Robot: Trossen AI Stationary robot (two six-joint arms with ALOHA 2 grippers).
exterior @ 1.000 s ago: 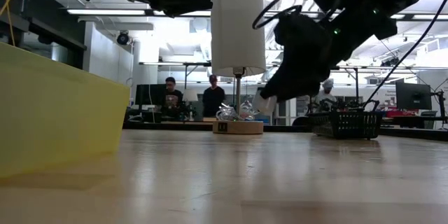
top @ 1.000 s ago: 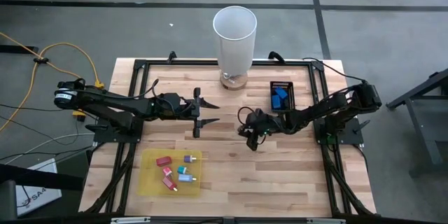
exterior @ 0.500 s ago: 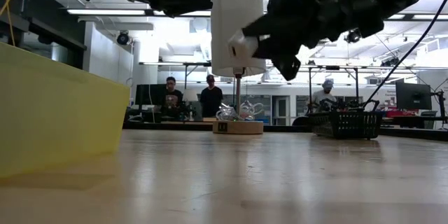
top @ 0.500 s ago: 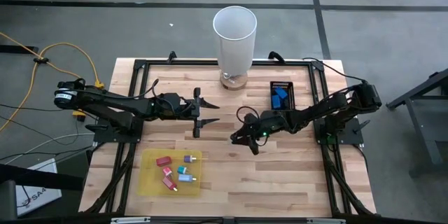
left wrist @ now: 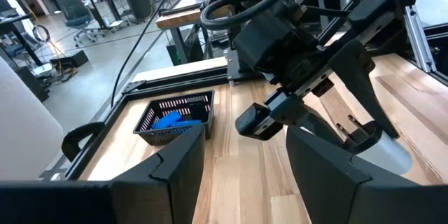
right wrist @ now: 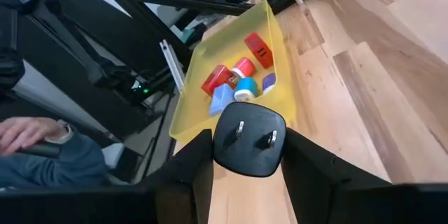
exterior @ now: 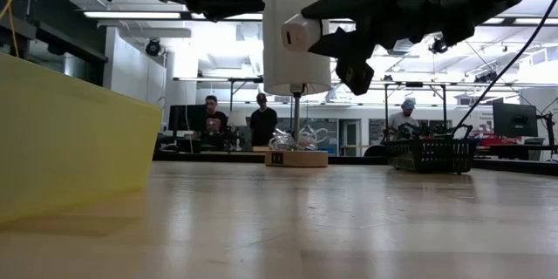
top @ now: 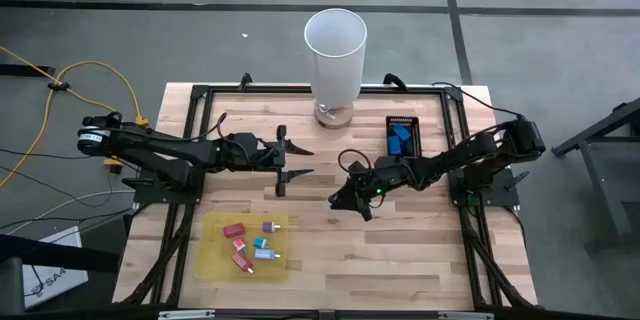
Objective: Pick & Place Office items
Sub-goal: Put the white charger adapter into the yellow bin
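- My right gripper (top: 345, 198) hangs above the middle of the worktop (top: 400, 250), clear of the wood, and is clamped on a white plug with a dark prong face (right wrist: 248, 140).
- In my right wrist view the plug sits between my two fingers (right wrist: 192, 161) with its two metal prongs facing the camera.
- In the low view the plug's end shows pale (exterior: 295, 35), high above the boards.
- My left gripper (top: 282, 161) waits over the worktop's left half, near the middle, fingers spread apart with nothing between them.
- Small red, blue and teal pieces (top: 252, 244) lie in a yellow tray (top: 212, 260) at the worktop's front left.
- More blue pieces (top: 399, 138) lie in a black basket (top: 412, 120) near the back edge, right of centre.
- A tall white cylinder (top: 335, 55) stands on a wooden base at the middle of the back edge.
- People (exterior: 263, 122) stand in the room beyond the table.
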